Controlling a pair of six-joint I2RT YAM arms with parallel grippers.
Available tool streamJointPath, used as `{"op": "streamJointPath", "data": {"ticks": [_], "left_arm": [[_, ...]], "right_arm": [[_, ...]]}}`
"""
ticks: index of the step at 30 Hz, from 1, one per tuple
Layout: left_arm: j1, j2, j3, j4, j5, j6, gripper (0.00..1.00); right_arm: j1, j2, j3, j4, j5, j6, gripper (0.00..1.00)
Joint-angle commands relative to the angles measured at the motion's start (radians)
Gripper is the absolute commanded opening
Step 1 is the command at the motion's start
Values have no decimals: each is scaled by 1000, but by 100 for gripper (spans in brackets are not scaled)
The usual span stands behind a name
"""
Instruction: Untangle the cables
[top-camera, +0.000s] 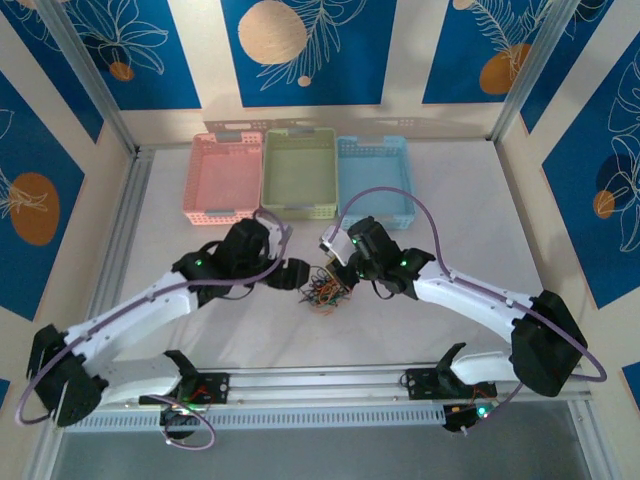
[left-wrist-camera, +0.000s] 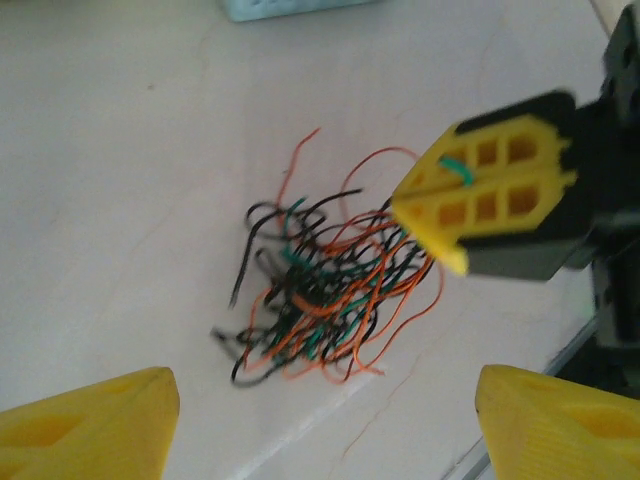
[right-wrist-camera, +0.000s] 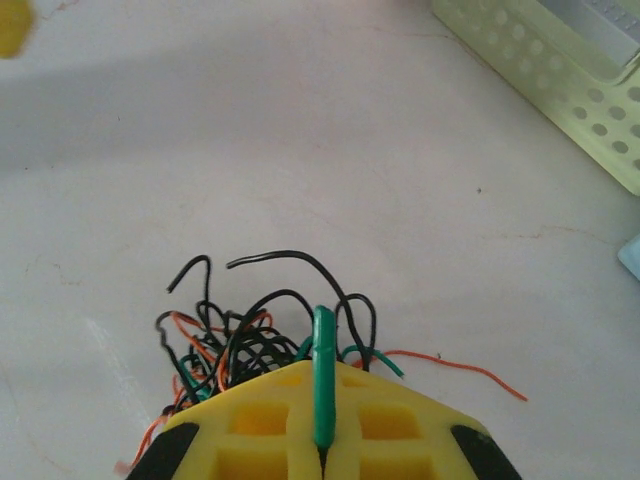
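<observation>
The right hand (right-wrist-camera: 322, 395) is clenched on one green wire (right-wrist-camera: 322, 345), which sticks up between its closed fingertips. The rest of the cables (left-wrist-camera: 320, 290), black, orange and green, bunch in a tangle right at its tips, over the bench (left-wrist-camera: 120, 150). The left hand (left-wrist-camera: 322, 400) faces the tangle, released, its fingers spread wide.
</observation>
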Motion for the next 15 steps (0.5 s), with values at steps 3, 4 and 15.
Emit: {"op": "streamJointPath", "data": {"ticks": [3,4,15], "left_arm": [[37,131,20,75,166,59,77],[46,140,7,97,179,55,76],[88,247,-86,241,253,26,67]], "right_arm": [[17,-30,-27,67,-11,-26,0],[18,-33,-32,72,-7,-26,0],[19,-30,-33,76,-7,-28,0]]}}
